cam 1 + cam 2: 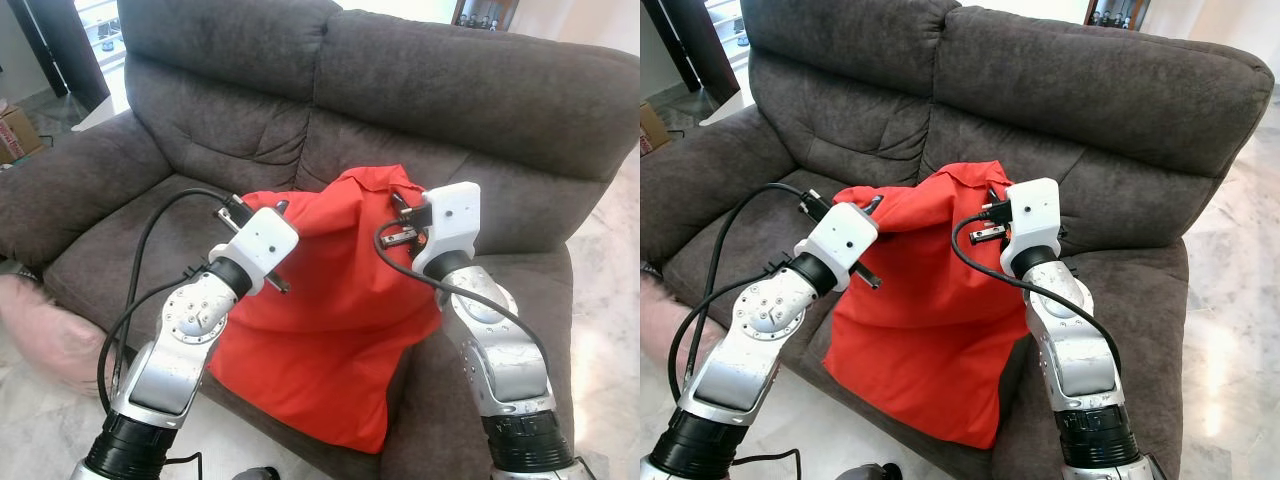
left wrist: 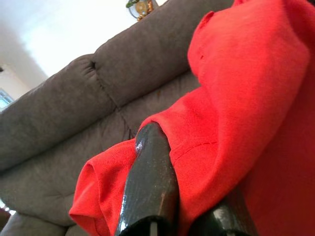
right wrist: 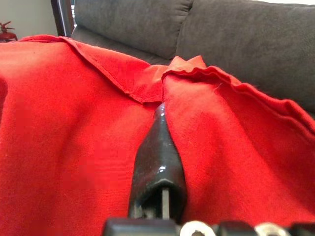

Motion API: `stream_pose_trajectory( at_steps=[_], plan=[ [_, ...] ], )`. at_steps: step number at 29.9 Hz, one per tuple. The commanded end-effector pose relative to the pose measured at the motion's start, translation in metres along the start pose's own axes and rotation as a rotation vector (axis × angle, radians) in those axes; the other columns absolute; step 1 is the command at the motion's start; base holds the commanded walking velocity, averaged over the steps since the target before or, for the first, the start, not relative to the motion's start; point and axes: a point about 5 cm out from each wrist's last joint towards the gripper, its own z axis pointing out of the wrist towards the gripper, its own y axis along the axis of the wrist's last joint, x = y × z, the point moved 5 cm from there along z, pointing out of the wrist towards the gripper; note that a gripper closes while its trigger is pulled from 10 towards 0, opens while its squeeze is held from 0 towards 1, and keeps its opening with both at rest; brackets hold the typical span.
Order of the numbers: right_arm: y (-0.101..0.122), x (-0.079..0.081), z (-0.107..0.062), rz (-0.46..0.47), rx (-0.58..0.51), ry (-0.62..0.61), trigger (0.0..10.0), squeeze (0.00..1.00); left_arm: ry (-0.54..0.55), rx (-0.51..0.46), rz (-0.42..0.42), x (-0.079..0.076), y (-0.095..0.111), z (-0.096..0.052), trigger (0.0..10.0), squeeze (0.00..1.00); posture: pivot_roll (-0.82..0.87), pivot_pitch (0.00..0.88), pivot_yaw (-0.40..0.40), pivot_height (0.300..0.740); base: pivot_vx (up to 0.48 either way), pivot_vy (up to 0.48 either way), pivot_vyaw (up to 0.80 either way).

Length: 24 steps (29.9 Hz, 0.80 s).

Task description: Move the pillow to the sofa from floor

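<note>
Red pillow [image 1: 330, 320], at frame centre, is held against the grey sofa [image 1: 480, 90], pinched by the left gripper [image 1: 262, 214] and right gripper [image 1: 400, 215].

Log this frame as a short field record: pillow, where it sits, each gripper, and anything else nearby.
pillow: red pillow, held up between both arms
position: over the front of the grey sofa seat, its lower edge hanging past the seat front
left gripper: fingers pinching the pillow's upper left fabric
right gripper: fingers pressed into a fold at the pillow's upper right
other: pink cushion low beside the sofa's arm; cardboard box behind
</note>
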Motion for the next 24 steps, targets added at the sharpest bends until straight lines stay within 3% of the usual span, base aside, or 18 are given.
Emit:
stream_pose_trajectory(
  at_steps=[1, 2, 3, 4, 5, 16, 17, 18, 19, 20, 21, 24],
  plan=[
    [0.006, 0.005, 0.001, 0.002, -0.016, 0.014, 10.0, 0.00, 0.004, -0.004, 0.005, 0.002, 0.002, 0.003, 10.0, 0.00, 0.12, 0.066, -0.032, 0.740, 0.000, 0.000, 0.00],
    [0.006, 0.005, 0.001, 0.007, -0.017, 0.016, 10.0, 0.00, 0.007, -0.003, 0.010, 0.002, 0.002, 0.003, 10.0, 0.61, 0.13, 0.066, -0.032, 0.740, 0.000, 0.000, 0.00],
    [0.006, 0.005, 0.001, 0.012, -0.018, 0.019, 10.0, 0.19, 0.012, 0.000, 0.013, 0.003, 0.001, 0.003, 10.0, 1.00, 0.12, 0.066, -0.032, 0.740, 0.000, 0.000, 0.00],
    [0.007, 0.005, 0.001, 0.015, -0.019, 0.020, 10.0, 0.65, 0.016, 0.002, 0.012, 0.003, 0.001, 0.003, 10.0, 1.00, 0.12, 0.065, -0.032, 0.740, 0.000, 0.000, 0.00],
    [0.007, 0.005, 0.001, 0.016, -0.020, 0.021, 10.0, 1.00, 0.018, 0.002, 0.010, 0.004, 0.001, 0.003, 10.0, 1.00, 0.12, 0.066, -0.032, 0.740, 0.000, 0.000, 0.00],
    [0.007, 0.000, 0.000, 0.014, -0.024, -0.011, 10.0, 1.00, 0.049, -0.002, 0.009, 0.009, 0.002, 0.003, 10.0, 1.00, 0.13, 0.068, -0.032, 0.740, 0.000, 0.000, 0.00],
    [0.006, -0.005, 0.000, -0.009, -0.021, -0.038, 10.0, 0.68, 0.050, -0.001, 0.008, 0.009, 0.002, 0.003, 10.0, 1.00, 0.13, 0.068, -0.032, 0.740, 0.000, 0.000, 0.00],
    [0.005, -0.008, 0.000, -0.025, -0.019, -0.057, 10.0, 0.68, 0.050, -0.001, 0.008, 0.009, 0.002, 0.003, 10.0, 1.00, 0.13, 0.068, -0.032, 0.740, 0.000, 0.000, 0.00],
    [0.004, -0.015, 0.000, -0.055, -0.016, -0.089, 10.0, 0.00, 0.051, 0.001, 0.006, 0.008, 0.001, 0.003, 10.0, 1.00, 0.13, 0.068, -0.032, 0.740, 0.000, 0.000, 0.00],
    [0.004, -0.015, 0.000, -0.055, -0.016, -0.089, 10.0, 0.00, 0.051, 0.001, 0.006, 0.008, 0.001, 0.003, 10.0, 1.00, 0.13, 0.068, -0.032, 0.740, 0.000, 0.000, 0.00],
    [0.002, -0.026, -0.001, -0.063, -0.014, -0.139, 10.0, 0.00, 0.058, 0.015, 0.000, 0.008, -0.003, 0.002, 10.0, 1.00, 0.13, 0.069, -0.032, 0.740, 0.000, 0.000, 0.00],
    [-0.003, -0.041, -0.002, -0.058, -0.005, -0.205, 10.0, 0.00, 0.072, 0.038, -0.017, 0.008, -0.010, 0.000, 10.0, 0.97, 0.13, 0.068, -0.032, 0.740, 0.000, 0.000, 0.00]
  ],
)
